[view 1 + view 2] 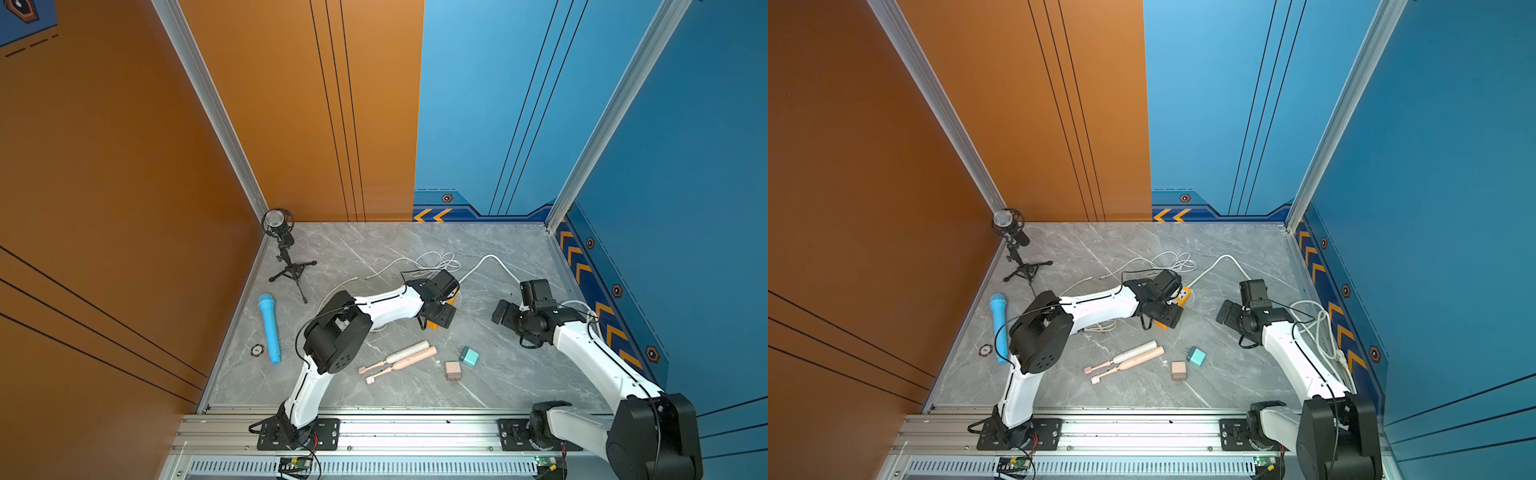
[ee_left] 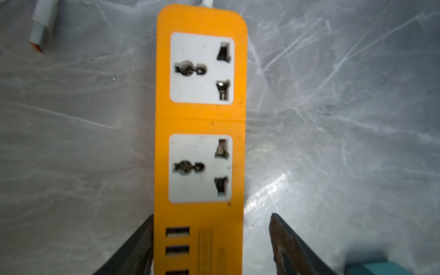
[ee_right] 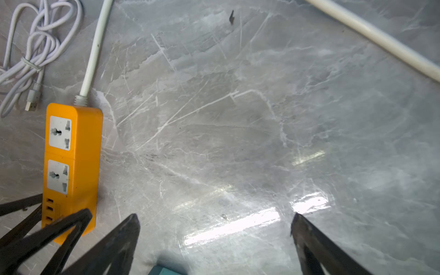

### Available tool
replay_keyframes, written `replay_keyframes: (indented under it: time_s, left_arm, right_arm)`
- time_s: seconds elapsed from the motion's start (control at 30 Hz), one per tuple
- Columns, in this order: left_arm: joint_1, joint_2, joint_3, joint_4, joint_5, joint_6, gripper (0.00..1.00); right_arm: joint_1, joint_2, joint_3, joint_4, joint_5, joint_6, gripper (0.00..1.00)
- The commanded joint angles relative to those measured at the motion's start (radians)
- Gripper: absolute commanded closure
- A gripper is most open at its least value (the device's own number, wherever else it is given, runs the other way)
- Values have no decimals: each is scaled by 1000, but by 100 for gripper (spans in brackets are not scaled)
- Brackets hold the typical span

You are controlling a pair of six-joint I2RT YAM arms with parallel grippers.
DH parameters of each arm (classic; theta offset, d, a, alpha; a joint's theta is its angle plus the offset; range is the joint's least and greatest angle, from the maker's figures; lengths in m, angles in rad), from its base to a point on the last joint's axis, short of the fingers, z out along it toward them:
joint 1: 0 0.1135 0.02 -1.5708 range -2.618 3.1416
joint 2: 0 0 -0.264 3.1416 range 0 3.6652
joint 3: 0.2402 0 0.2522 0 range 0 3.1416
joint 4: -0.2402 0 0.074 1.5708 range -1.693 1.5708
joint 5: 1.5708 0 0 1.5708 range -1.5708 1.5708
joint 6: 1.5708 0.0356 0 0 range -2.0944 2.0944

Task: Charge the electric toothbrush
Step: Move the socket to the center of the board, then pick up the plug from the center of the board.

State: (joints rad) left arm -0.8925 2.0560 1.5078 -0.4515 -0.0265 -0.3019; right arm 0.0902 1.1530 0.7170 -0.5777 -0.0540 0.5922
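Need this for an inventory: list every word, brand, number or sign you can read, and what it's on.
No words or numbers can be read.
Power strip: raised panel beside the USB ports, too blurred to read.
Disc by the blue microphone: print too small to read.
Wall trim: orange chevrons, no text.

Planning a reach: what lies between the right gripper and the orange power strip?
Only bare table, in the right wrist view; left gripper straddles the strip's end.

Bare table [image 1: 476, 320] between arms, power strip [image 2: 200, 119] between left fingers [image 2: 133, 250], white cord [image 1: 490, 258] behind.
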Motion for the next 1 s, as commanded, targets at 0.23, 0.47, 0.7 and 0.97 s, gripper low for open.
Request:
replay_keyframes:
  time_s: [0.23,0.47,0.7,0.97]
  left_arm:
    - [-149,-187,-157,-35,84,579,22]
    - [-171,-101,-52,-123,237,737,21]
    - [-169,-13,36,-169,304,783,21]
    - [-156,90,140,-189,322,804,23]
  right_arm:
    - [-72,-226,-28,-264,-105,-19,0]
    - [-75,-300,-62,-274,-182,50,0]
    - [-76,-325,-67,-273,-174,61,0]
    - [-98,-377,-82,-283,-131,106,0]
